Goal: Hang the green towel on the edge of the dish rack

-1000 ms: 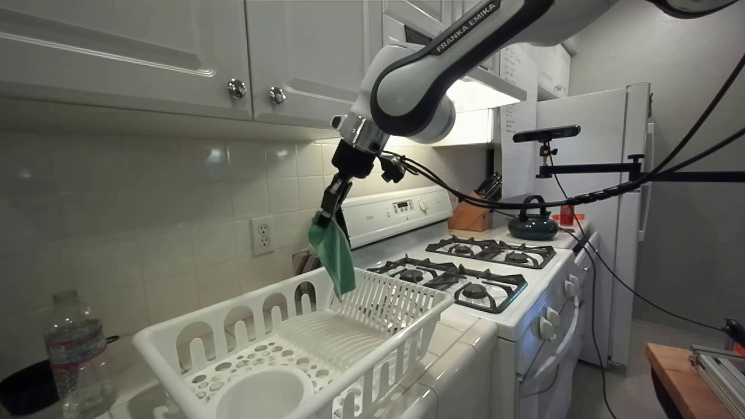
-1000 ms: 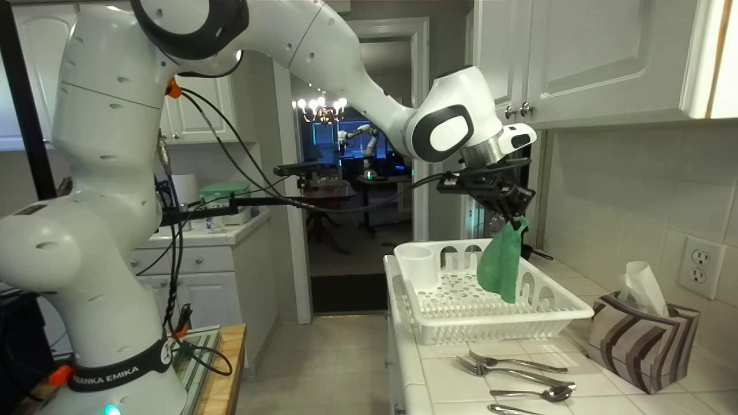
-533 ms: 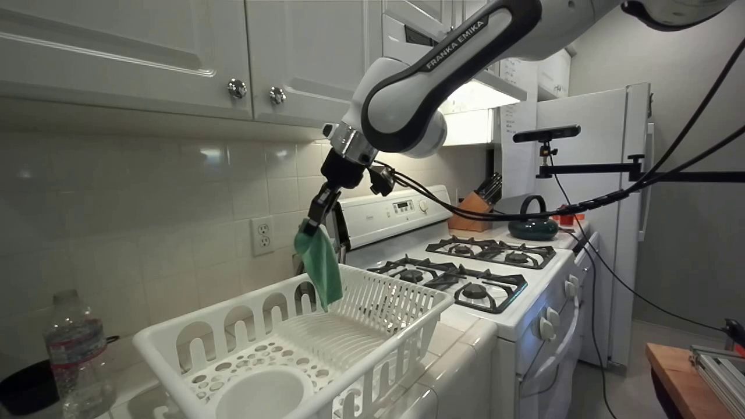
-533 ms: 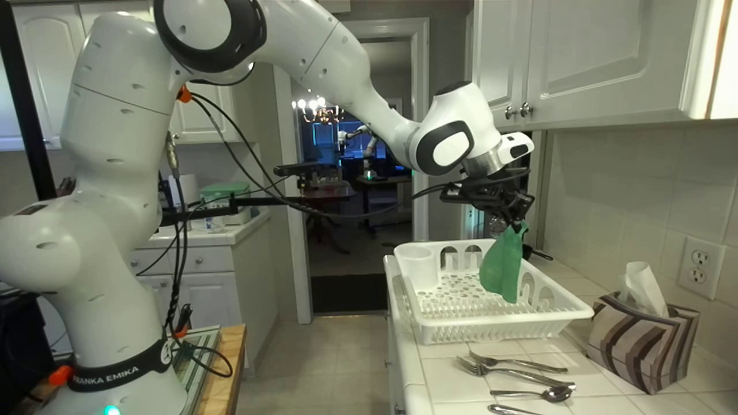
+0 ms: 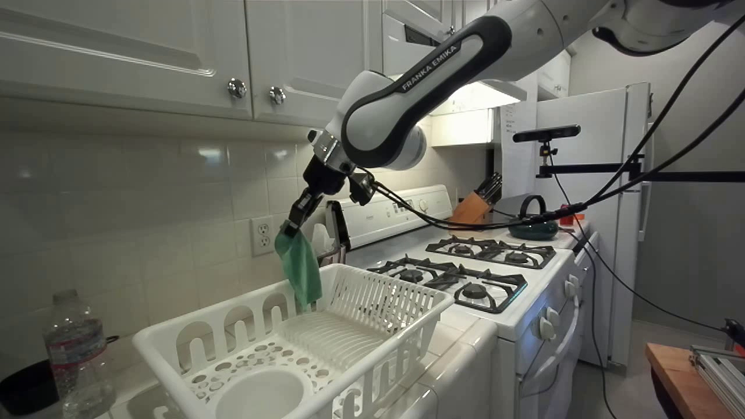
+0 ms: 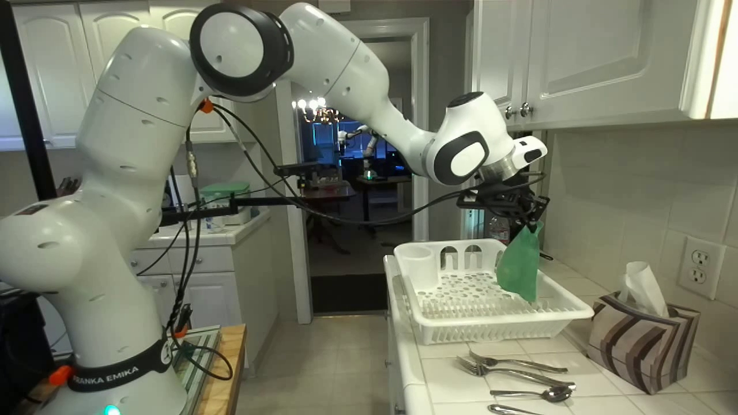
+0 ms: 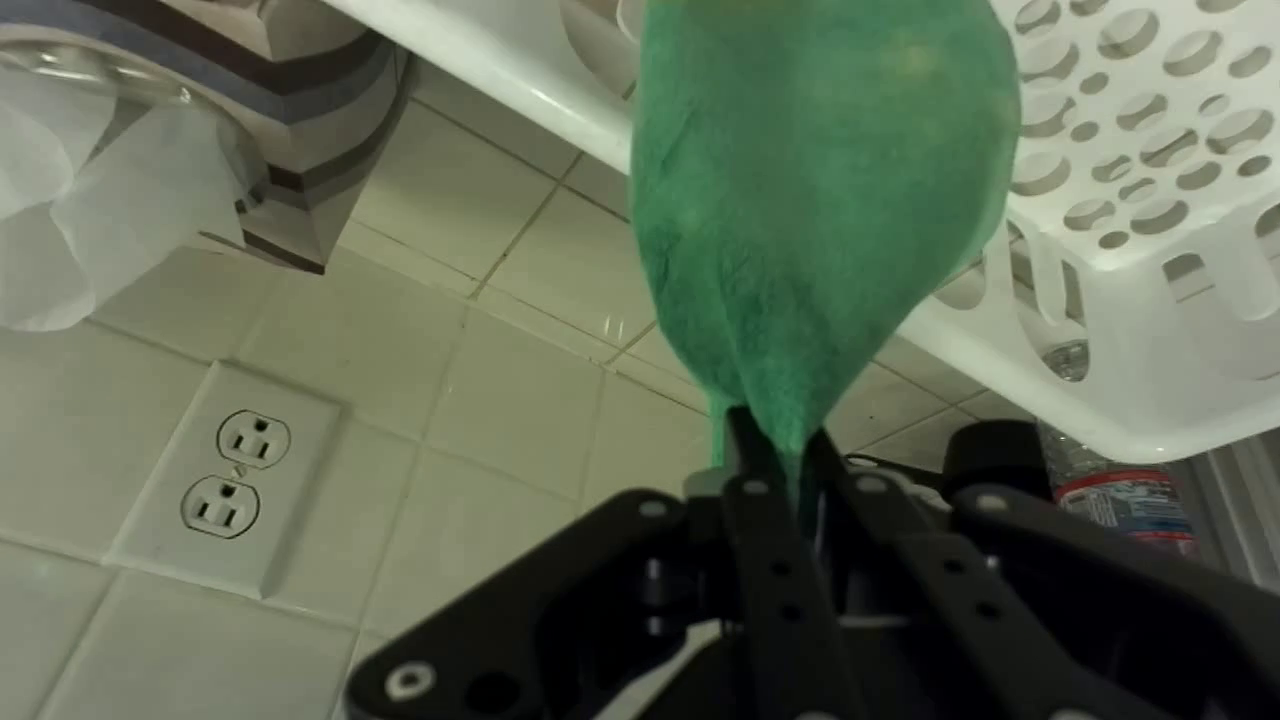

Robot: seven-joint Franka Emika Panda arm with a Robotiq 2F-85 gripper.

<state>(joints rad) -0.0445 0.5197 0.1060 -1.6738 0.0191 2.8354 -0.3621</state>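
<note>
The green towel hangs from my gripper and also shows in an exterior view. My gripper is shut on the towel's top end. In the wrist view the towel is pinched between the fingertips and spreads out beyond them. The white dish rack stands on the counter, also seen in an exterior view. The gripper is above the rack's wall-side long rim, near its middle. The towel's lower end hangs at that rim; whether it touches cannot be told.
A striped tissue box stands beside the rack by the tiled wall. Several pieces of cutlery lie on the counter. A plastic bottle and a black object stand behind the rack. Upper cabinets overhang the counter.
My gripper has moved toward the tiled wall and slightly down, carrying the towel from over the rack's inside to its wall-side rim. The rack has not moved.
</note>
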